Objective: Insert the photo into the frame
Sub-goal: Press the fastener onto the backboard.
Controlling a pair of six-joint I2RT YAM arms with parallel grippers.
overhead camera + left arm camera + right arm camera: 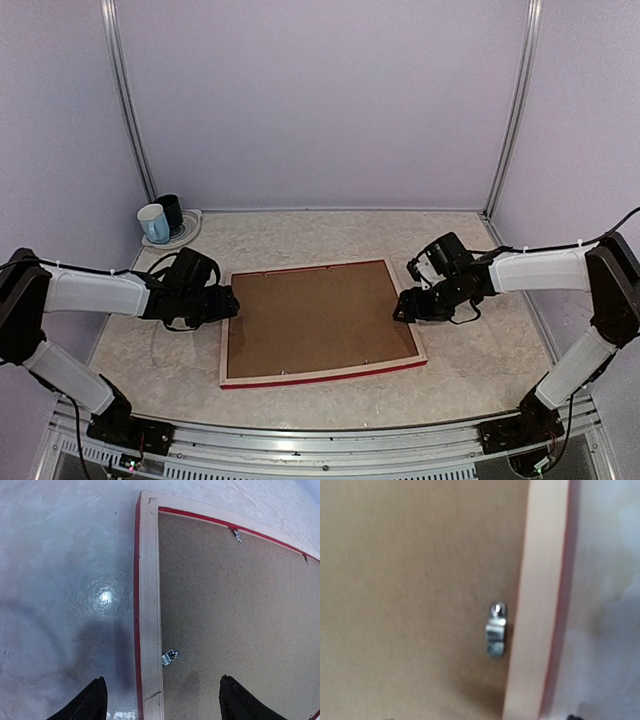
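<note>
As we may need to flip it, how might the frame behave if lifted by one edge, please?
The frame looks stiff, with solid wood rails, so it should probably lift as one piece. Lying flat, it would likely slide rather than tip. Its backing board may loosen unless the clips hold.

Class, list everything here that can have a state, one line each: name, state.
Frame: lying face down.
Backing board: seated in the frame.
Left gripper: fingers open, astride the frame's left rail.
Right gripper: at the frame's right rail; fingers open.
Pale mug: upright.
Dark mug: upright.
</note>
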